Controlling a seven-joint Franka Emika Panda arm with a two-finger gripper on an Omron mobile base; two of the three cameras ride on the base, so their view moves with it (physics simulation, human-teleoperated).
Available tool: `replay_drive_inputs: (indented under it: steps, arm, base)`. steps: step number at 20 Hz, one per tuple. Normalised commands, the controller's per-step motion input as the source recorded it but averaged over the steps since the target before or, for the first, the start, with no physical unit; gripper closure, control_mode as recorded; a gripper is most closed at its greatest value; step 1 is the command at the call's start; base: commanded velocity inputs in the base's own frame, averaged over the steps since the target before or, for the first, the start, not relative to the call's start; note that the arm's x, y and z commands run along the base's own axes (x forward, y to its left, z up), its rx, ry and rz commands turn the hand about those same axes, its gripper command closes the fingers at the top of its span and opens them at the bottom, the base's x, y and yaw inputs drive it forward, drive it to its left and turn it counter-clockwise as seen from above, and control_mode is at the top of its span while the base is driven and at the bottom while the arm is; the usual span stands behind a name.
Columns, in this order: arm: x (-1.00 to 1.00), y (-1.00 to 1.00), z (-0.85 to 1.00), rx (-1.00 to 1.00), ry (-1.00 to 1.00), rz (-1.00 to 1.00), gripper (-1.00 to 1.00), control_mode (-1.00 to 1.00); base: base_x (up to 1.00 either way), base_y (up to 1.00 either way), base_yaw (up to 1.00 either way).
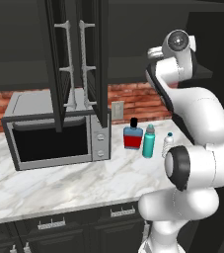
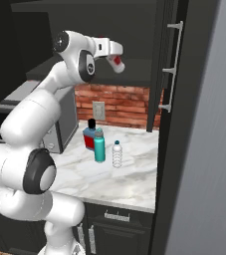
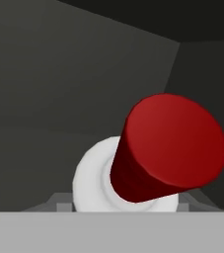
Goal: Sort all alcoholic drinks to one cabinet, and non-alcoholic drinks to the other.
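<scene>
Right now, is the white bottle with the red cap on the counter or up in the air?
In the air: the gripper holds the white bottle up by the black cabinet.

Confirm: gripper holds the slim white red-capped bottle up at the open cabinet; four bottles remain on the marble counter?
Not four. The right base view shows three on the marble counter: squat blue red-labelled bottle, teal cylinder bottle, clear ribbed water bottle. The gripper does hold the slim white red-capped bottle.

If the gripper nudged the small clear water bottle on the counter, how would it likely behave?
The water bottle is slim and upright, so it would probably tip easily. Being round, it may then roll on the smooth counter. Its ribbed sides should help grip.
</scene>
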Motion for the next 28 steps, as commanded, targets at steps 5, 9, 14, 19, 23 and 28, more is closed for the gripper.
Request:
replay_drive_inputs:
  steps: [5,9,14,19,23,28]
  arm:
    - [0.34,-0.04,-0.24,0.0,0.0,0.0,1.0,-1.0]
    - [0.31,-0.04,-0.32,0.0,0.0,0.0,1.0,-1.0]
    - [0.28,-0.06,-0.37,0.0,0.0,0.0,1.0,-1.0]
    - [0.21,-0.08,-0.28,0.0,0.0,0.0,1.0,-1.0]
    - [0.12,-0.04,-0.16,0.02,0.0,0.0,1.0,-1.0]
    - [0.09,-0.03,-0.12,0.01,0.0,0.0,-1.0,-1.0]
  base:
    - [0.0,0.0,0.0]
    - [0.0,0.0,0.0]
    - [0.0,0.0,0.0]
    - [0.0,0.0,0.0]
    - [0.0,0.0,0.0]
    - [0.0,0.0,0.0]
